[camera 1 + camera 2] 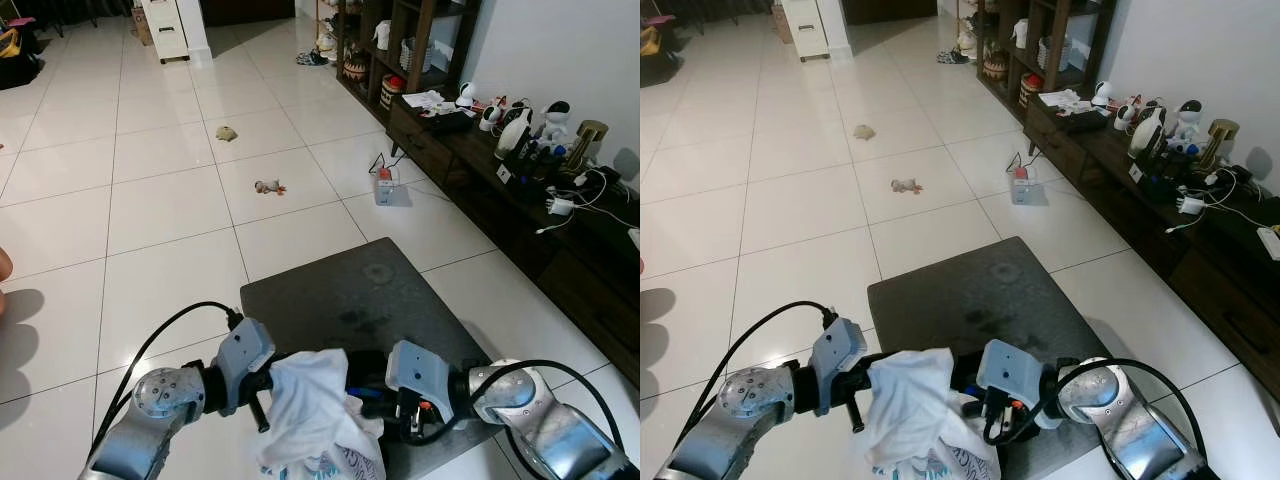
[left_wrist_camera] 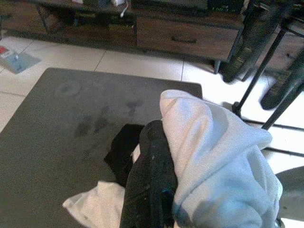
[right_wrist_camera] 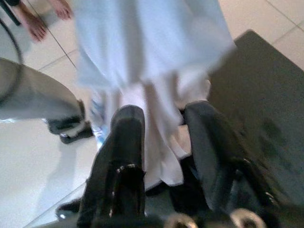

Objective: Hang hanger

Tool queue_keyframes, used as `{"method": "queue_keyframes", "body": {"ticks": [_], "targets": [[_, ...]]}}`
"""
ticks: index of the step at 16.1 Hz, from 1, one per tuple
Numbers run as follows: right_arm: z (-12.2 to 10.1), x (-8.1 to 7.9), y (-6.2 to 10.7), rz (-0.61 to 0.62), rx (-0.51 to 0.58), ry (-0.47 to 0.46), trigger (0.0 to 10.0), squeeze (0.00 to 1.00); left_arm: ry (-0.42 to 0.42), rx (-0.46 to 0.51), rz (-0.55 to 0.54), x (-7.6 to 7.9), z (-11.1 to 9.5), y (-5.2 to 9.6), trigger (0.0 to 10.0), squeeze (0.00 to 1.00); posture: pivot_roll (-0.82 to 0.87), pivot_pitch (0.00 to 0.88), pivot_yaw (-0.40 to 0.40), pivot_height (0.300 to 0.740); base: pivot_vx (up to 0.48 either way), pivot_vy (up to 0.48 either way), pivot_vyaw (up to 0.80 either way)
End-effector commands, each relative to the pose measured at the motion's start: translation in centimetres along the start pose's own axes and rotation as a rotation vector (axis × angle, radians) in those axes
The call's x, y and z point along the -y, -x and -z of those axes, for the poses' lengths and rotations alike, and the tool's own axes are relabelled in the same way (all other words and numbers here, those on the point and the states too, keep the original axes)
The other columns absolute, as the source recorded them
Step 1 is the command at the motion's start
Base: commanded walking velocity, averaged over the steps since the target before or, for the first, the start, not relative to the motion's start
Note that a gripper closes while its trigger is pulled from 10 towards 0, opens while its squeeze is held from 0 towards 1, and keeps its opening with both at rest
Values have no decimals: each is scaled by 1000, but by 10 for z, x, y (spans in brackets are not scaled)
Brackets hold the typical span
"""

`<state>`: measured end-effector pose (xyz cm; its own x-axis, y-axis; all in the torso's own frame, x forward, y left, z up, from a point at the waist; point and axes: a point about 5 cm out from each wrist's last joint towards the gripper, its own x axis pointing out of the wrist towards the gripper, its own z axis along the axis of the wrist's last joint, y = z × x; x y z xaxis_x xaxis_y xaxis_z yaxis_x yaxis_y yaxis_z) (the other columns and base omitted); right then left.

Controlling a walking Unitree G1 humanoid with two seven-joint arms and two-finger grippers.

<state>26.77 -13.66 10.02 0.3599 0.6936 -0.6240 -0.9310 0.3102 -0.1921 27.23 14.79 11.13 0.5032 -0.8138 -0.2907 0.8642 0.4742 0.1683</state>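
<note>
A white garment (image 1: 315, 400) with a blue print at its lower edge hangs bunched between my two arms, above the near edge of a dark grey table top. My left gripper (image 1: 268, 390) is under the cloth; in the left wrist view the garment (image 2: 213, 156) drapes over one black finger (image 2: 152, 175) and hides the other. My right gripper (image 3: 164, 111) meets the cloth from the other side, its fingers standing apart with folds of the garment (image 3: 142, 57) hanging between them. No hanger can be made out under the fabric.
A low wooden cabinet (image 1: 520, 190) with toys and cables lines the right wall. Small toys (image 1: 268, 187) and a power strip (image 1: 385, 187) lie on the tiles beyond the table. Black metal rack legs (image 2: 266, 61) stand beside the table. A person's bare feet (image 3: 33, 23) are close by.
</note>
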Motion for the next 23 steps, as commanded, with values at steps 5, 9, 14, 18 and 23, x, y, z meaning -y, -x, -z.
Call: {"method": "queue_keyframes", "body": {"ticks": [5,9,14,18,23], "targets": [[-1,37,0,332,-19,-19,10000,1000,-38,139,-226,-39,-58,2,0,0,24,114,13,740,0,0,0],[3,58,3,597,-94,-60,10000,0,113,179,-323,-48,-84,-8,0,0,22,104,28,740,0,0,0],[-2,64,3,731,-61,-103,10000,0,353,444,-565,-70,-137,-18,0,0,29,78,47,740,0,0,0],[-12,71,1,777,-22,-91,10000,0,200,760,-362,-49,-252,-18,0,0,47,55,65,740,0,0,0],[-15,75,0,858,-3,-94,10000,0,136,349,-675,-89,-201,-31,0,0,37,42,101,740,0,0,0]]}}
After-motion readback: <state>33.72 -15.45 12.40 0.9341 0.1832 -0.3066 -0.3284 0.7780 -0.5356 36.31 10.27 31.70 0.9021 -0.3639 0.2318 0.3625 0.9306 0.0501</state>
